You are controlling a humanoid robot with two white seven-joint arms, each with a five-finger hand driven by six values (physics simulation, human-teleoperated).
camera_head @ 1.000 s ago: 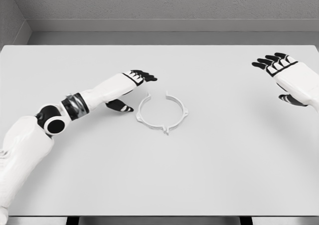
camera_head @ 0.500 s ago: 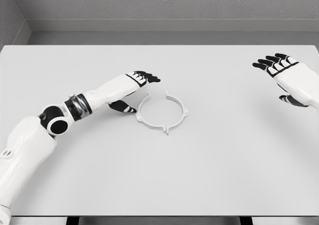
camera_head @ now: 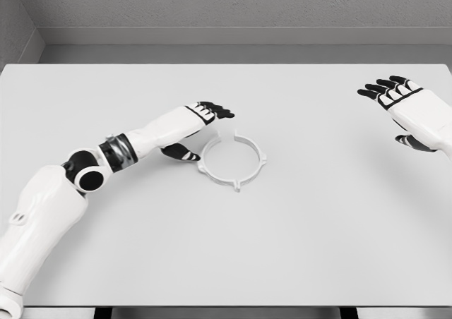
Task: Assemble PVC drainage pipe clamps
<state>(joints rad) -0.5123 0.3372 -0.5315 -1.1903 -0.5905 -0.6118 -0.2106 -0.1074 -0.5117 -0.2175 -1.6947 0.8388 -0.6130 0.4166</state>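
Note:
A white ring-shaped PVC pipe clamp (camera_head: pixel 232 160) lies flat on the white table (camera_head: pixel 226 248) near its middle, with small tabs on its rim and a gap at its far side. My left hand (camera_head: pixel 201 128) reaches over the clamp's left rim, its black-tipped fingers (camera_head: pixel 217 110) stretched out above the ring's far-left edge and the thumb (camera_head: pixel 181 152) beside its near-left edge. The hand is open and holds nothing. My right hand (camera_head: pixel 395 107) hovers at the far right, well away from the clamp, fingers spread.
The table's far edge meets a grey wall ledge (camera_head: pixel 240 37). The table's front edge (camera_head: pixel 226 306) runs along the bottom of the view.
My left hand has slid to the right, from beside the clamp to over its left rim. The clamp's left half has shifted slightly right, narrowing the gap. The right hand has not moved.

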